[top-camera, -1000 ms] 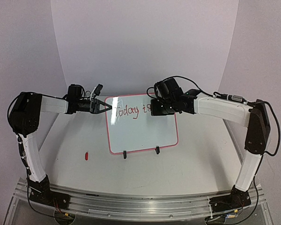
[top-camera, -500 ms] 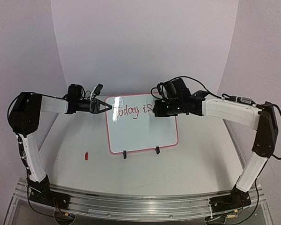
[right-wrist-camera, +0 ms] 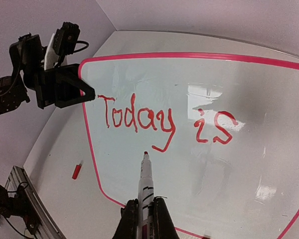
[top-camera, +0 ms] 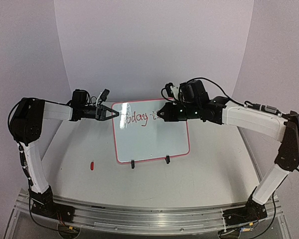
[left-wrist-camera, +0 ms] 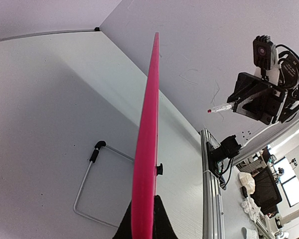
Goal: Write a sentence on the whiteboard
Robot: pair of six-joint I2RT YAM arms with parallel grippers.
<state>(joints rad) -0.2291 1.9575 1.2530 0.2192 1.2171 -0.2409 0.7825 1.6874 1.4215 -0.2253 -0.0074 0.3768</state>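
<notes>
While at whiteboard's (top-camera: pixel 149 139) left edge, left tool (top-camera: pixel 114 114).

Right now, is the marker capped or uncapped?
Uncapped. The marker in the right tool shows a bare red tip, and a small red piece, likely its cap, lies beside the whiteboard.

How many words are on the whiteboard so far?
2. "Today" sits at the upper left of the whiteboard; "is" follows on its right, same line. The rest looks blank; none appears hidden.
</notes>
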